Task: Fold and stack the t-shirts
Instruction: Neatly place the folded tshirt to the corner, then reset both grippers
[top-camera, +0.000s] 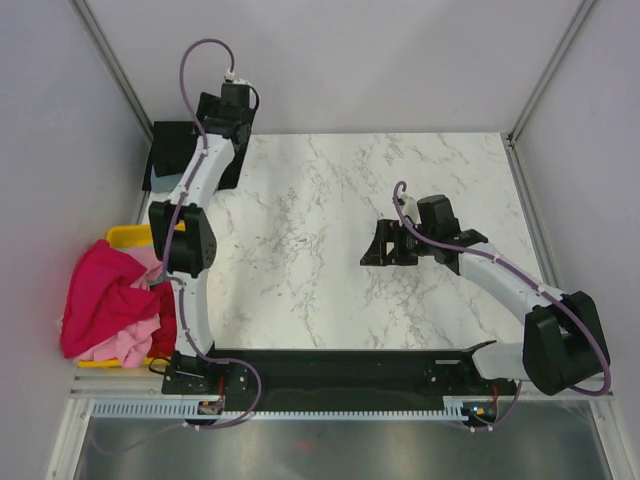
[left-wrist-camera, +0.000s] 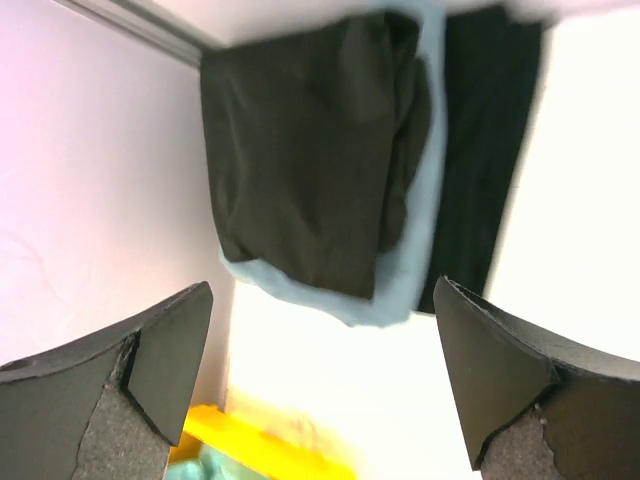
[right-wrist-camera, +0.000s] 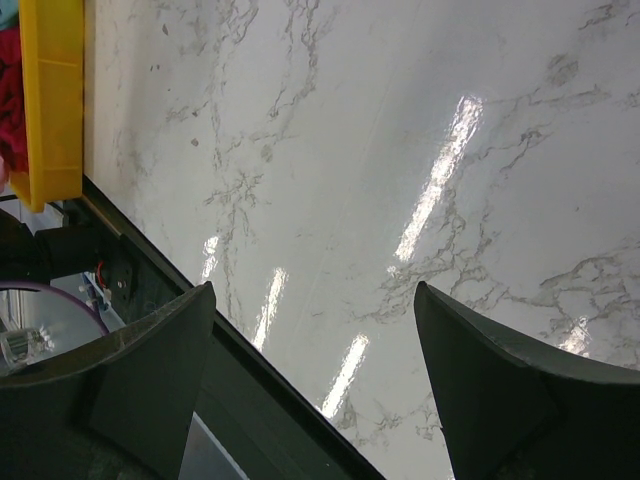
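T-shirts lie folded in a stack at the counter's (top-camera: 300, 200) far-left corner: black shirt (left-wrist-camera: 300, 150) on top, grey-blue shirt (left-wrist-camera: 405, 280) beneath it, second black shirt (left-wrist-camera: 490, 150) at the bottom. Left tool (left-wrist-camera: 322, 290) hangs over this stack, fingers spread, gripping nothing. Loose magenta, pink and red shirts (top-camera: 105, 300) are heaped over the yellow bin (top-camera: 125, 236) at the left edge. Right tool (right-wrist-camera: 312, 290) is spread and empty above bare marble.

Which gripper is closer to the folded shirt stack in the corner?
Left. The left gripper hangs open right by the stack; the right gripper is over the table, well to its right.
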